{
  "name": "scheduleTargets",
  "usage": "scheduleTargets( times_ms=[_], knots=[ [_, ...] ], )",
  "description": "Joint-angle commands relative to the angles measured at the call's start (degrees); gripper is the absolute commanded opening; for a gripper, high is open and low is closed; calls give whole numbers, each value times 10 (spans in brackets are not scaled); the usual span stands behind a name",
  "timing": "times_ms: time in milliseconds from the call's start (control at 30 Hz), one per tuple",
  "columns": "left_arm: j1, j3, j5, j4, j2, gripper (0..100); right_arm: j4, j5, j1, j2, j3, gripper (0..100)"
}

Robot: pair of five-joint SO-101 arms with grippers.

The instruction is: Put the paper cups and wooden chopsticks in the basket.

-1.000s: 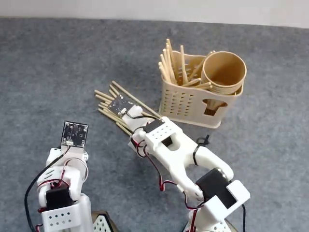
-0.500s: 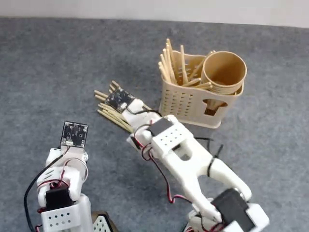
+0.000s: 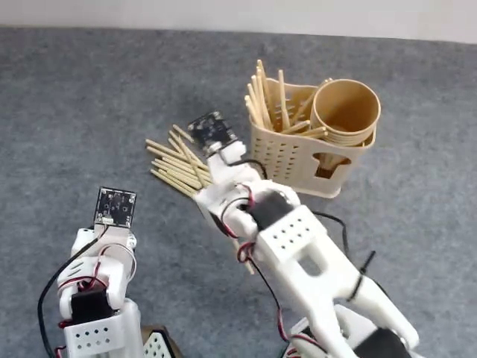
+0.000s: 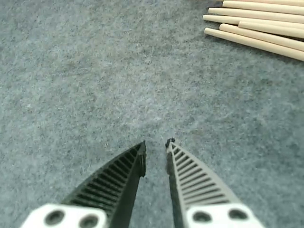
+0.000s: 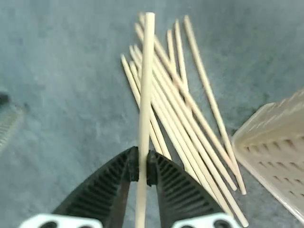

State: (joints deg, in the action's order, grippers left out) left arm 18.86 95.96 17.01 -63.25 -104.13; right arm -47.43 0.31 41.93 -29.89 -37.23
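A loose pile of wooden chopsticks [image 3: 173, 162] lies on the grey carpet just left of the cream basket [image 3: 287, 160]. The basket holds stacked paper cups [image 3: 346, 112] and several upright chopsticks [image 3: 264, 97]. My right gripper [image 5: 142, 157] hangs over the pile [image 5: 190, 114], shut on a single chopstick [image 5: 145, 71] that points away from it, with the basket's corner [image 5: 280, 137] close by. My left gripper [image 4: 156, 144] sits low over bare carpet at the near left, fingers slightly apart with nothing between them. Some chopstick ends [image 4: 256, 26] lie farther off.
The right arm [image 3: 298, 239] stretches diagonally from the near edge toward the basket. The left arm [image 3: 100, 261] stays folded at the near left. Open carpet lies to the left and far side of the pile.
The right arm has reached farther from the near edge and swung right toward the basket, its wrist now beside the basket's left wall. The left arm has not moved.
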Motion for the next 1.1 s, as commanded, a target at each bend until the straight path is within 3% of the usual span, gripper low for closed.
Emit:
scheduleTargets(
  times_ms=[0, 200, 467, 667, 1067],
  knots=[
    [3, 12, 2, 0, -7, 88, 1, -40, -14, -79, -6, 5],
    [3, 12, 2, 0, -7, 88, 74, -72, -51, -199, -78, 5],
    [7, 12, 2, 1, -7, 88, 272, -71, -57, -388, -252, 5],
    [9, 12, 2, 1, -7, 88, 409, -73, -109, -497, -329, 5],
    [8, 12, 2, 0, -7, 88, 580, -71, -120, -556, -352, 5]
  ],
)
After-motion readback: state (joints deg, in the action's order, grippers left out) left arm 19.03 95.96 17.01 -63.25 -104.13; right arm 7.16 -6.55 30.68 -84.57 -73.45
